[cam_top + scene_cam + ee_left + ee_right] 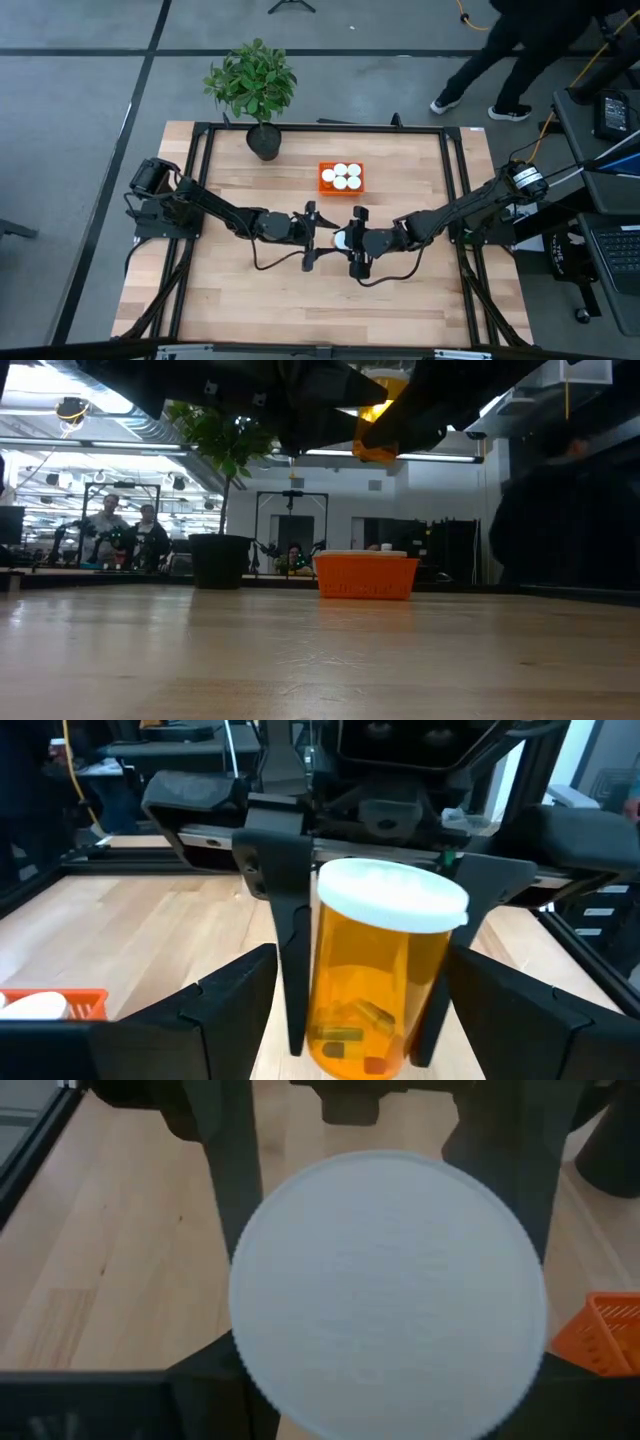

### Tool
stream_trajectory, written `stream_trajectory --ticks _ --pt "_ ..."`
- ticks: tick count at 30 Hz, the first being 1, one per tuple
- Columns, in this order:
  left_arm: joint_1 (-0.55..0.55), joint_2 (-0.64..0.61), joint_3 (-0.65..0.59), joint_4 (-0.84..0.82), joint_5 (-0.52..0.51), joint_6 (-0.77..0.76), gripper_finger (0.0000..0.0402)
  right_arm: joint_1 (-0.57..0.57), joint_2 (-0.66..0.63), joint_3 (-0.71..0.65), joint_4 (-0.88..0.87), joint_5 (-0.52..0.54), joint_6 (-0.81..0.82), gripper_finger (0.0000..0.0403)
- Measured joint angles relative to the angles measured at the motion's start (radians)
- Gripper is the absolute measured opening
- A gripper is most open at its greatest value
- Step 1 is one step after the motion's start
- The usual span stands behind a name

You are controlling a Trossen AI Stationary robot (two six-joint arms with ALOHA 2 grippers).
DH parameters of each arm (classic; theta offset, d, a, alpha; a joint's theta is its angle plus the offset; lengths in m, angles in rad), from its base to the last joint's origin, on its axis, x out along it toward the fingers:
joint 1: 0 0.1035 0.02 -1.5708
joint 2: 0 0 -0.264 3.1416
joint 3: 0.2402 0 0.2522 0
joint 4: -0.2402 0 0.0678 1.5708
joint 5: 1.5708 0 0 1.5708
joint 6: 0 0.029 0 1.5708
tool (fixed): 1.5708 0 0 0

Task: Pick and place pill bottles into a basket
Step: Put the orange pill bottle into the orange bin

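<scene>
Your rig: two dark, near-black arms w/ chunky round joint housings. The left arm (200, 205) has a drum-shaped shoulder motor at its base; the right arm (470, 205) carries a silver-and-white ringed collar near its base. Thin black cables loop off both forearms, approx. mid-length. Each gripper's fingers (285, 910) are flat, matte black, angular plates on a dark crossbar. Small green spot on the far gripper's body, possibly an LED, hard to tell.

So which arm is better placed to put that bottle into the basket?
Right. The right gripper is clamped on the pill bottle, lifted off the table; the left gripper faces it open, holding nothing. The basket sits just beyond both.
</scene>
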Motion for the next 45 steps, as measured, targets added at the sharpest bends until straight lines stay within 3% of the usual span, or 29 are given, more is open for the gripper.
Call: stream_trajectory --ticks 25,45 --pt "0.010 -0.001 -0.002 0.022 0.011 0.045 0.0282 -0.019 0.000 -0.002 0.050 -0.002 -0.026 0.0197" --pt "-0.002 -0.002 -0.001 0.027 0.019 0.084 0.0201 -0.021 0.000 -0.002 0.054 -0.003 -0.024 0.0197"
